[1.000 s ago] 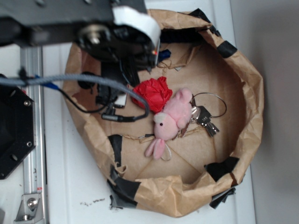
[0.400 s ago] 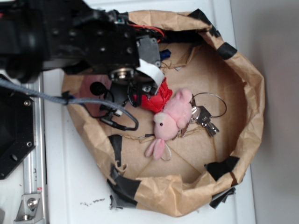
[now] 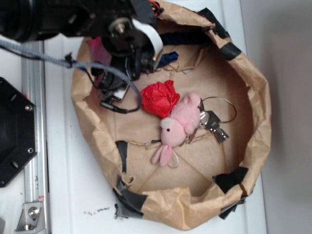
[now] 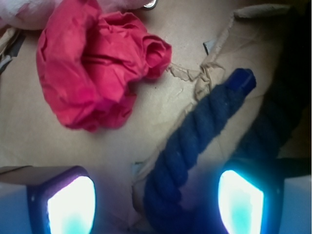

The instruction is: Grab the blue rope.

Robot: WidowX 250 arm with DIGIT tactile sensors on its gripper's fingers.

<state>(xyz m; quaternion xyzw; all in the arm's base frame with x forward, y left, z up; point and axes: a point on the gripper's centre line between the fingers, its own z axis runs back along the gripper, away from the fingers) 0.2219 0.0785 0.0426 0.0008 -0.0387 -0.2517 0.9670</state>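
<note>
I see the blue rope [image 4: 195, 141], thick, dark navy, twisted strands, lying on brown paper; one arm slants up to a brighter blue capped end, the other arm runs alongside in shadow.

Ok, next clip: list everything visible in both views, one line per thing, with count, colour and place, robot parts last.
blue rope: one, dark navy with a brighter blue end, at the bin's top edge, running between the jaws in the wrist view.
red crumpled paper: one, red, middle of the bin, touching the plush.
pink plush: one, pink, centre of the bin floor.
keys on a ring: one bunch, silver, right of the plush.
paper bin: one, brown with black tape patches, on the white table.
grey cable: one, grey braided, hanging from the arm.
gripper: one, black arm, open jaws either side of the rope, top left of the bin.
</note>
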